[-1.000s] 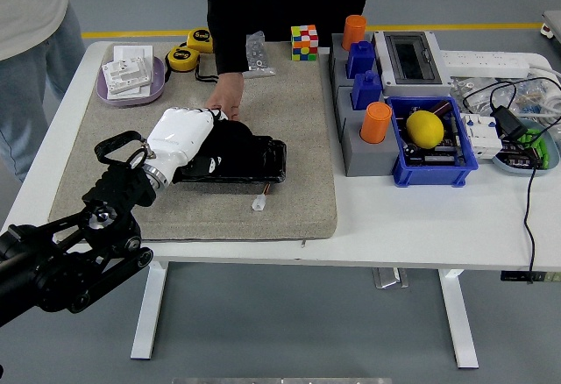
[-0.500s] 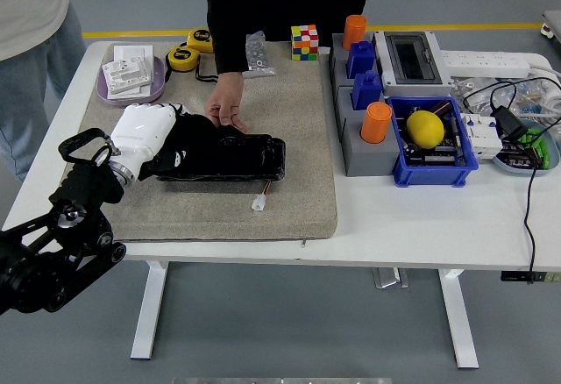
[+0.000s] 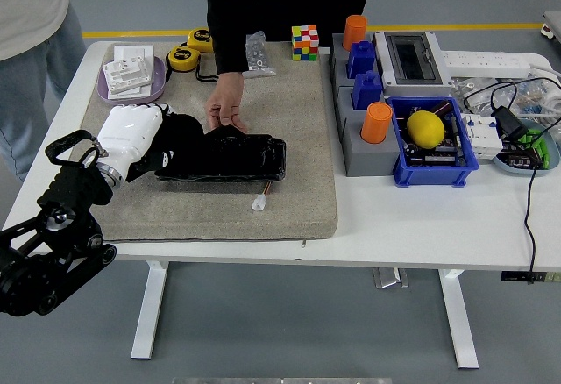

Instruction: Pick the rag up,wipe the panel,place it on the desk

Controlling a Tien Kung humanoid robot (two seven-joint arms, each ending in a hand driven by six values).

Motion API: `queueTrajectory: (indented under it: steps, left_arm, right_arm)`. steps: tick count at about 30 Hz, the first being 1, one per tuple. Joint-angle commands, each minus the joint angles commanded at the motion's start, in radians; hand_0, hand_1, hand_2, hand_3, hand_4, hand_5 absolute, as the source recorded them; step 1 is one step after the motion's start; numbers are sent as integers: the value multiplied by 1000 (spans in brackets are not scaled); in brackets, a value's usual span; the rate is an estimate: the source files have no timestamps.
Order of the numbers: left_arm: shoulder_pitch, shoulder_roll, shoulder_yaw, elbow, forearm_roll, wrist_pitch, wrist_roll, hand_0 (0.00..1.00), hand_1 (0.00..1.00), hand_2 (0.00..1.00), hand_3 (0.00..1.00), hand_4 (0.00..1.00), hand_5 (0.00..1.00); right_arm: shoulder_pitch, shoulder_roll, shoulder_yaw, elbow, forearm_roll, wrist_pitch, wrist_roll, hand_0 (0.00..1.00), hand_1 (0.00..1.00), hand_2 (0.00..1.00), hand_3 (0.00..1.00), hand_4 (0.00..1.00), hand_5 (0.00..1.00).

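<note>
One hand working: I have only the left hand (image 3: 131, 137) in view, coming in from the lower left over the mat (image 3: 298, 165); the right arm is out of frame.
Hand state: its white fingers are curled down over the dark rag (image 3: 180, 138), gripping it, as a wipe requires.
Rag position: bunched under and just right of my palm, on the left end of the panel (image 3: 232, 158), touching it. Black on black, so I cannot tell exactly where its edge ends.
Panel: a long black tray-like piece lying flat across the mat, long side left to right; the mat beneath looks meant to keep it from sliding and to spare the table (image 3: 421, 226).
Person: someone at the far side rests a hand (image 3: 226, 108) on the panel's far edge, fingertips touching it, in my judgement to brace it against the wiping push.
Small connector (image 3: 260, 202): a white plug with a short lead lies on the mat just in front of the panel, apart from the rag.
Stage: judged mid-wipe; the rag is not yet set down on the desk.
Risk: my hand and the person's hand are near each other on the same piece, so strokes toward the far edge need care.
</note>
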Motion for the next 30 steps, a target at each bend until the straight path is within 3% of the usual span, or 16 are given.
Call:
queueTrajectory:
  steps: [30]
  left_arm:
    - [-105,-96,190,-63,-48,-7,18,227,124,414,264,87,2]
  right_arm:
    - [16,-4,7,-11,-8,16,-1,690,469,648,620,998,691]
